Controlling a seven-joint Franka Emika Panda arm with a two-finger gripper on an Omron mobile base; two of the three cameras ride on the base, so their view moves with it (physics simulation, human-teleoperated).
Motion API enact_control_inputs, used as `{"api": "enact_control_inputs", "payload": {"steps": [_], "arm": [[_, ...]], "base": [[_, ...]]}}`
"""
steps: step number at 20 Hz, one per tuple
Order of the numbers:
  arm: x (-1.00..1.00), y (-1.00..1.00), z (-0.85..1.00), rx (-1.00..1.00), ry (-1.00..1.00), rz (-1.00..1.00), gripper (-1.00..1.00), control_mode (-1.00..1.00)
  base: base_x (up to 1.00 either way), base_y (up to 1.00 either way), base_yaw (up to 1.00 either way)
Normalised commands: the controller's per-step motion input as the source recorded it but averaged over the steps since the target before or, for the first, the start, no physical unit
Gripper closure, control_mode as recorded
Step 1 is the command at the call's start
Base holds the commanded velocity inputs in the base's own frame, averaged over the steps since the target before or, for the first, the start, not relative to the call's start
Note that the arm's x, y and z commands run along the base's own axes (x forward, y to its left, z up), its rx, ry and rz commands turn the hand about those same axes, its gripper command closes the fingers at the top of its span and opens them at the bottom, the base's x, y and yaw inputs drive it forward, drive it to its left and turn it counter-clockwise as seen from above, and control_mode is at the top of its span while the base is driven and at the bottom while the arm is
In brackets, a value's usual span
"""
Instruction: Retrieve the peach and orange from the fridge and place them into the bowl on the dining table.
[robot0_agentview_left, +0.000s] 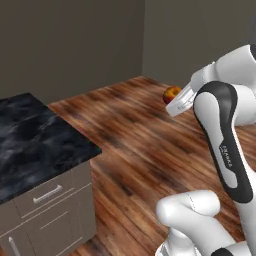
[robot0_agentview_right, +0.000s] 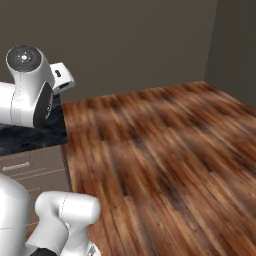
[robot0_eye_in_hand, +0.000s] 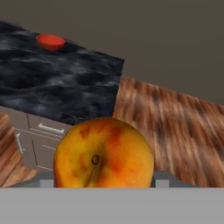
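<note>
The peach (robot0_eye_in_hand: 103, 153), mottled red and orange-yellow, sits right in front of the hand camera with my gripper (robot0_eye_in_hand: 103, 180) shut on it. From the left base view the peach (robot0_agentview_left: 172, 93) peeks out past the white hand, held in the air above the wooden floor. The glossy red-orange bowl (robot0_eye_in_hand: 50, 41) stands far off near the back of the dining table (robot0_eye_in_hand: 65, 87). This black marble table (robot0_agentview_left: 35, 145) lies to the left of the arm, and a corner of the table (robot0_agentview_right: 37, 135) shows behind the arm's elbow. The orange and the fridge are out of view.
Grey-brown drawers with silver handles (robot0_agentview_left: 47, 195) front the table's base. A wide wooden floor (robot0_agentview_right: 165, 165) stretches ahead and to the right, up to plain grey walls (robot0_agentview_left: 70, 45) meeting in a corner.
</note>
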Motion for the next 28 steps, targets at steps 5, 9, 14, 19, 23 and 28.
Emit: {"api": "enact_control_inputs", "payload": {"steps": [5,9,14,19,23,28], "arm": [[0.00,0.00,0.00,0.00,0.00,0.00,1.00,1.00],[0.00,0.00,0.00,0.00,0.00,0.00,1.00,1.00],[0.00,0.00,0.00,0.00,0.00,0.00,1.00,1.00],[0.00,0.00,0.00,0.00,0.00,0.00,1.00,1.00],[0.00,0.00,0.00,0.00,0.00,0.00,1.00,1.00],[0.00,0.00,0.00,0.00,0.00,0.00,1.00,1.00]], "base": [[1.00,-0.40,0.01],[1.00,-0.56,0.04],[1.00,-0.66,0.18],[1.00,-0.42,0.47],[1.00,-0.31,0.62],[1.00,-0.33,0.67]]}}
